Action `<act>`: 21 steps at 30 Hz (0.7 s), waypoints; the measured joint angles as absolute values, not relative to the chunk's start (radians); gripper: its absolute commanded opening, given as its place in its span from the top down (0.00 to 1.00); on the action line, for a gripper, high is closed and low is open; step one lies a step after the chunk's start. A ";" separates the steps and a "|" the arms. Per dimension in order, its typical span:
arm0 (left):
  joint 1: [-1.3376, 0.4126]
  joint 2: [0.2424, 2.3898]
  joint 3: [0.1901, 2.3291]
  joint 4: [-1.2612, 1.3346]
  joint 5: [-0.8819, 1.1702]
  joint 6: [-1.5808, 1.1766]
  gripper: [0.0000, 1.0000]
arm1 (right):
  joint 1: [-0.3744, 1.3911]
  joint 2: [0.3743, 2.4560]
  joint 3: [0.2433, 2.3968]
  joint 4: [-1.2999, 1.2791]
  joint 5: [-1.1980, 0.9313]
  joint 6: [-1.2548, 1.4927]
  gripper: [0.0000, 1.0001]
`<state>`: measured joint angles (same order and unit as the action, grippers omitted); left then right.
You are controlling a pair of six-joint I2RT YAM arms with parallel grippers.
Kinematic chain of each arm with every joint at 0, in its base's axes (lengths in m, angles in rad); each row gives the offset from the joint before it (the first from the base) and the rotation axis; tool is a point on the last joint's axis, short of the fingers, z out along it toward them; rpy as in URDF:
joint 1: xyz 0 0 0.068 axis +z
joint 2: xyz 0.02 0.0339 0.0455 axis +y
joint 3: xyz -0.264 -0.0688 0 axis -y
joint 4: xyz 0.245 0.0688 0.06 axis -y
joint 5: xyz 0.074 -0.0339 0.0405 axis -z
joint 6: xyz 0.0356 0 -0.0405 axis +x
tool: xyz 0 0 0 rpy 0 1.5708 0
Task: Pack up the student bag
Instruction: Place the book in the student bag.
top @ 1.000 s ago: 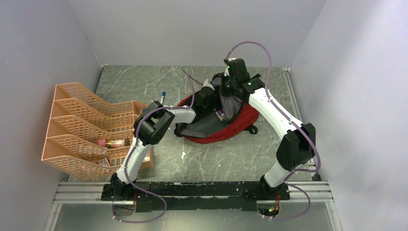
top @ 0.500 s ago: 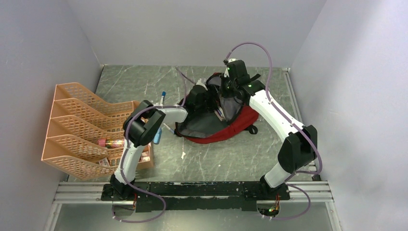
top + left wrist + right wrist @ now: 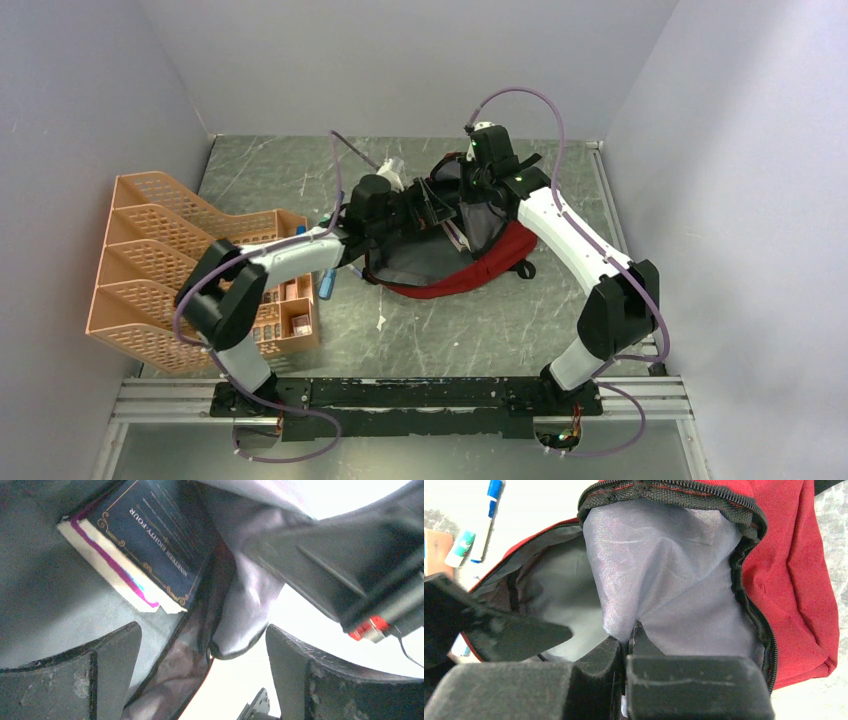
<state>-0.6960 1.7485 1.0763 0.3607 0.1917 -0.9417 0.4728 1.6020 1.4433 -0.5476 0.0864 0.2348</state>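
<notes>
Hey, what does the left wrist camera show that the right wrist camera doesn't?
Left wrist only: a dark blue book lying inside the student bag, seen between the left gripper's open jaws. Right wrist only: the bag's red outside, its black zipper, a blue-capped pen beside it, and the right gripper with its jaws shut on the lining. Both: the grey lining.
</notes>
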 measured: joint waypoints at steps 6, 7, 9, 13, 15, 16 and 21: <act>-0.696 1.502 0.972 0.179 0.145 -0.817 0.06 | 0.473 1.602 1.431 -0.542 0.086 0.228 0.99; -0.696 1.449 0.959 0.116 0.107 -0.795 0.06 | 0.473 1.602 1.428 -0.540 0.087 0.228 0.99; -0.696 1.365 0.947 0.019 0.039 -0.766 0.07 | 0.473 1.602 1.419 -0.534 0.087 0.228 0.99; -0.696 1.238 0.933 -0.170 -0.122 -0.732 0.08 | 0.473 1.603 1.415 -0.531 0.086 0.228 0.99; -0.696 1.210 0.923 -0.245 -0.183 -0.730 0.09 | 0.473 1.604 1.415 -0.529 0.086 0.228 0.99; -0.696 1.205 0.915 -0.279 -0.210 -0.730 0.09 | 0.473 1.604 1.415 -0.528 0.086 0.228 0.99; -0.696 1.227 0.840 -0.352 -0.254 -0.737 0.10 | 0.473 1.604 1.415 -0.528 0.085 0.228 0.99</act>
<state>-0.6964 1.2266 0.8398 -0.3519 -0.2539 -0.7372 0.4728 1.6035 1.4147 -0.5278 0.0853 0.2276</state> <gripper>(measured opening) 0.908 0.018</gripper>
